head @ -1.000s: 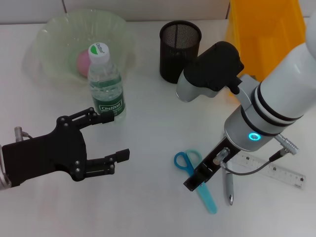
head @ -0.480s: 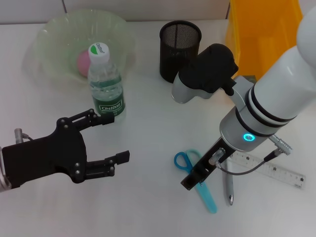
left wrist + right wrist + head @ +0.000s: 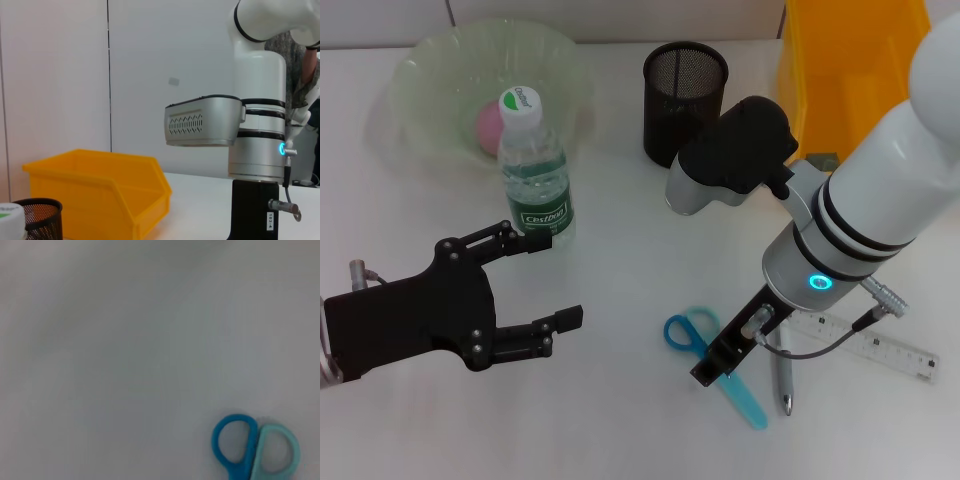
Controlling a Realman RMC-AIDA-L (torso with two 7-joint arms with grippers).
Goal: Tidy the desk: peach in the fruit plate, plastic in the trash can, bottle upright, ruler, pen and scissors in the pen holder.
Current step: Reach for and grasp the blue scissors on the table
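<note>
Scissors (image 3: pixel 715 358) under the right gripper (image 3: pixel 718 362), black gripper body down over the middle of the tool; fingers hidden, so cannot tell whether spread or closed. Smooth plastic handles, one ring dark blue, one pale teal, with a teal blade cover pointing toward the near edge of the desk (image 3: pixel 620 420). Compared with a second ago, handle rings nudged slightly left and the blade end swung right, with the white arm leaning further over. Just right of the scissors, a slim grey pen (image 3: pixel 784 380), and beyond it a clear flat ruler (image 3: pixel 880 348). Far behind the scissors, a black wire-mesh pen holder (image 3: pixel 685 88), round and upright. Well left of the scissors, the left gripper (image 3: pixel 548 280), matte black, fingers spread wide, holding nothing, unmoved. Just behind that, the clear ribbed bottle (image 3: pixel 533 170) standing upright, then the translucent green fruit plate (image 3: pixel 430 80) with the pink peach (image 3: pixel 487 124) inside.
</note>
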